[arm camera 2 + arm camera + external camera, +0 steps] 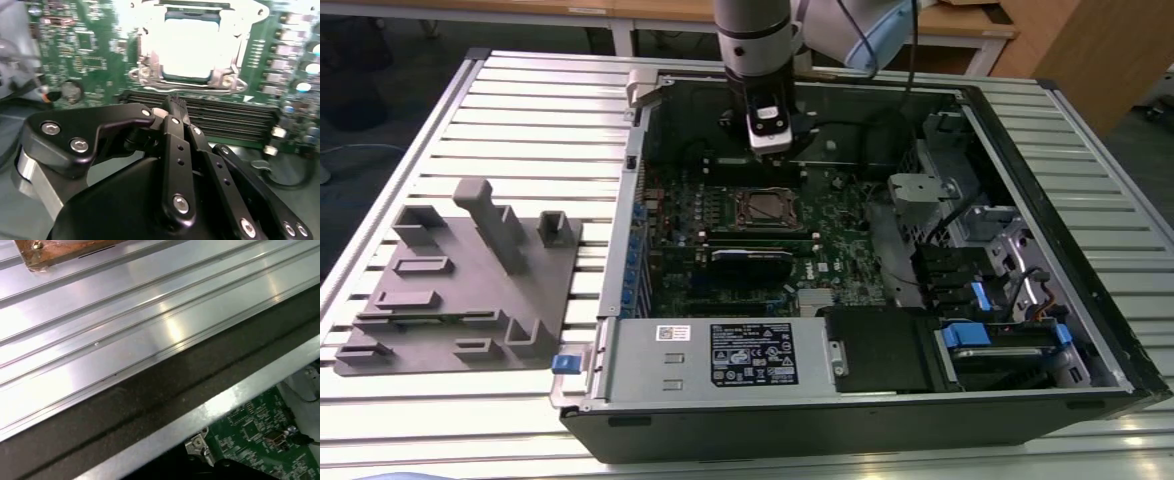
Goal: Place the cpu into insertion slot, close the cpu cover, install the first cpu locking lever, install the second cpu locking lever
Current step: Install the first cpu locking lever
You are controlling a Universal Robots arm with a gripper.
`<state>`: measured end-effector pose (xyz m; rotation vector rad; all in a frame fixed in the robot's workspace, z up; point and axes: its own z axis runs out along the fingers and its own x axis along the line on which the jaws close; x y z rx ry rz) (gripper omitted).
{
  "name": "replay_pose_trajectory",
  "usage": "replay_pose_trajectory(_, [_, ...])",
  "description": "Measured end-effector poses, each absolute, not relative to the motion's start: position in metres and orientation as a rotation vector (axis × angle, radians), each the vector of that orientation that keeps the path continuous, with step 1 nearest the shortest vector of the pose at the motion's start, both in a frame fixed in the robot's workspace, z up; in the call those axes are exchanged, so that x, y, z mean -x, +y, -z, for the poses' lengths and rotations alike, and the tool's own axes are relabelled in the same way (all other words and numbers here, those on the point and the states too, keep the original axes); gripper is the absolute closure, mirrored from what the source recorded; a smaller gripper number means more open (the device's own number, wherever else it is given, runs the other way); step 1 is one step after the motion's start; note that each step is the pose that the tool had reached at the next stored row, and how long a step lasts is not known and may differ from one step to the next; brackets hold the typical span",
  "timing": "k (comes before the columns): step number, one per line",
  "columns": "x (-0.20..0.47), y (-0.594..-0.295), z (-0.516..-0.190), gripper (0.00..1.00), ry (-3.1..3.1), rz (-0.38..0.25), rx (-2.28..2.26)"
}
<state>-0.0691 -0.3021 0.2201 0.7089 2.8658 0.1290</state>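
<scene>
Hand (pixel 177 104) closed and empty; insertion slot (pixel 192 45) just beyond it

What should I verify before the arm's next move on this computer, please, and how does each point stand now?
1. Chip seated in the socket: ok; its bright top lies flat inside.
2. Cover down around the chip: ok as far as the second wrist view shows.
3. Locking levers latched: cannot tell.
4. Gripper empty: ok; the fingers are shut with nothing between them.
5. Gripper clear of the board: ok; it hovers above the long slots beside the socket.
6. Case lying open and flat on the table: ok.
</scene>
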Motion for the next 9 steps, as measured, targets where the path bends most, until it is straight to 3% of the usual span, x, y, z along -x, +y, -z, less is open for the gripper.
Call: replay_pose_trajectory(9, [0.0689,-0.3021,-0.2193,0.89,2.922,-0.111,-0.717])
